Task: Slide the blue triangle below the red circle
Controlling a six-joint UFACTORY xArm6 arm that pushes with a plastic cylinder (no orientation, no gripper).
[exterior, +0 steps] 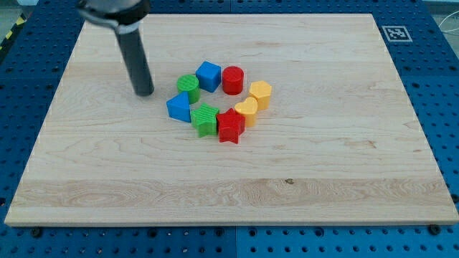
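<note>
my tip (145,92) rests on the wooden board (344,165), to the view's left of the cluster of blocks and touching none of them. the nearest blocks are the green cylinder (188,87), just to its right, and the blue triangle (179,107), to its lower right with a small gap of bare wood between. there is no gripper on this arm, only the dark rod, so there are no jaws to be apart or together.

the blocks form a loose ring near the board's middle. the blue triangle sits at the ring's left edge, below the green cylinder and just beside the green star (206,119) on its right. the blue cube (209,75) lies at the ring's top, between the green cylinder and the red circle (232,79) (a short red cylinder seen from above). right of the red circle is the yellow hexagon (261,93), and below that the yellow heart (247,109). the red star (230,125) closes the ring at the bottom, touching the green star. the blue triangle is to the lower left of the red circle, well off to the side of it.
</note>
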